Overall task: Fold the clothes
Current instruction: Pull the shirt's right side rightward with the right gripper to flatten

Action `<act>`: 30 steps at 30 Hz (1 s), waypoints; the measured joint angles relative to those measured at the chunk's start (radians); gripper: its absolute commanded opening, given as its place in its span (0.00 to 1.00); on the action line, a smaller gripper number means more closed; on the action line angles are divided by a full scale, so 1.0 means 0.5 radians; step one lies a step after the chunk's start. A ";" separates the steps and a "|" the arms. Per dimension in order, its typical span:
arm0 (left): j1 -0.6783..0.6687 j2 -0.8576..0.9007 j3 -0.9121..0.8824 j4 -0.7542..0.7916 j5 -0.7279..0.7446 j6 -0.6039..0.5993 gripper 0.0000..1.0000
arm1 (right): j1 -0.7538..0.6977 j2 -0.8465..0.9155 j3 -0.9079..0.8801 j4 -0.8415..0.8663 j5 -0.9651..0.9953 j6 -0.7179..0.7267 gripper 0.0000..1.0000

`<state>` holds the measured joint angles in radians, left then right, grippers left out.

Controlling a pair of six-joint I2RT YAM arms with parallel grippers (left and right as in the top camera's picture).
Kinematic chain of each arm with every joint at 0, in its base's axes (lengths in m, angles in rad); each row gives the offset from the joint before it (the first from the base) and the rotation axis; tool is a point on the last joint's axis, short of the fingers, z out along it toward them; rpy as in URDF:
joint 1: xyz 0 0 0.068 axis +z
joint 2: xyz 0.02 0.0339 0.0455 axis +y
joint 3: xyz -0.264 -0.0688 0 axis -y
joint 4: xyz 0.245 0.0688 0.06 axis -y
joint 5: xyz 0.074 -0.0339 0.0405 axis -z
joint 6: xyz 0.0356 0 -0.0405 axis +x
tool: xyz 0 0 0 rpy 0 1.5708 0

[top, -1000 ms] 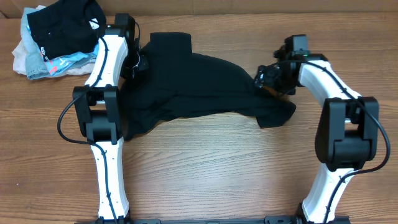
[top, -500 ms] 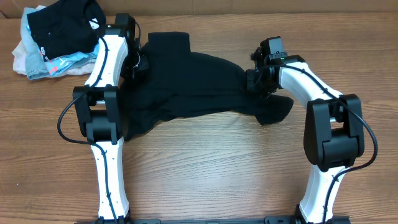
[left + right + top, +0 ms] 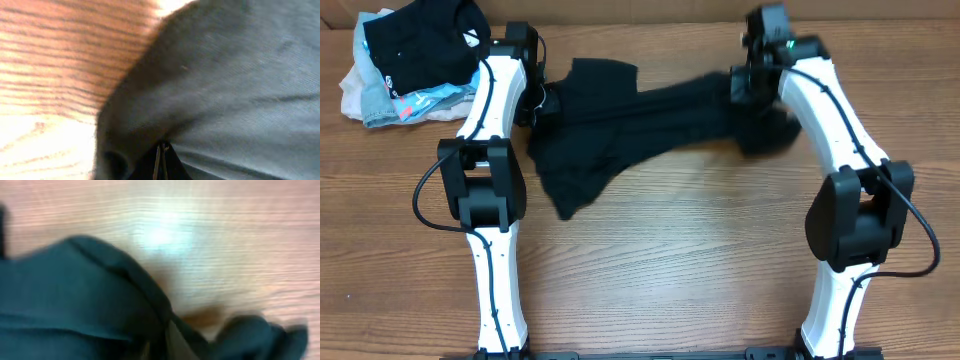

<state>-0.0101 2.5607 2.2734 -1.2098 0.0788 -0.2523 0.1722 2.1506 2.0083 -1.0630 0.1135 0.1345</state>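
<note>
Along the far left corner of the wooden surface [image 3: 670, 260], only the overhead view shows a heap of garments [image 3: 370, 90], light blue and pale under a black one. It carries a small pale tag [image 3: 470, 40] and a reddish mark [image 3: 415, 103], and any writing there is too small to read. Just right of the heap, the left end effector [image 3: 542, 100] is closed on the black T-shirt [image 3: 620, 110]. Its wrist view alone shows the fingertips [image 3: 169, 170] pressed together with cloth gathered at them and striped wood grain beside it. The T-shirt is stretched as a band across the far half of the surface, its lower part drooping onto the wood near the left arm. At the right end, the right end effector [image 3: 745, 88] grips bunched cloth. Its blurred wrist view shows dark fabric gathering toward the bottom centre, over glossy wood with a bright glare.
</note>
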 measured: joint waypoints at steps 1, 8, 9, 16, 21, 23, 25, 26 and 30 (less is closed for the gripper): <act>-0.005 0.000 0.002 -0.004 -0.009 0.000 0.04 | 0.006 0.000 0.069 -0.021 0.057 -0.009 1.00; -0.002 0.000 0.039 -0.095 -0.092 0.001 0.04 | -0.059 -0.008 0.186 -0.134 0.241 -0.014 1.00; -0.001 0.000 0.050 -0.117 -0.102 0.001 0.04 | -0.065 -0.008 0.183 -0.147 0.237 -0.013 1.00; -0.001 -0.016 0.210 -0.277 -0.107 0.008 0.27 | -0.066 -0.008 0.183 -0.111 0.111 -0.008 1.00; -0.001 -0.046 0.224 -0.372 0.000 0.031 0.88 | -0.066 0.024 0.183 0.040 0.030 -0.005 1.00; -0.001 -0.046 0.224 -0.397 0.027 0.031 0.91 | -0.067 0.079 0.183 0.091 0.037 0.023 1.00; -0.001 -0.046 0.224 -0.413 0.041 0.034 0.97 | -0.071 0.166 0.183 0.124 0.051 0.062 1.00; -0.001 -0.046 0.224 -0.419 0.046 0.037 0.99 | -0.075 0.220 0.183 0.143 0.057 0.079 1.00; -0.001 -0.046 0.224 -0.446 0.053 0.039 1.00 | -0.125 0.436 0.174 0.233 0.065 0.172 1.00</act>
<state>-0.0105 2.5378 2.3856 -1.4326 0.1055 -0.2329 0.1097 2.3688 2.0953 -0.9466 0.1459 0.2203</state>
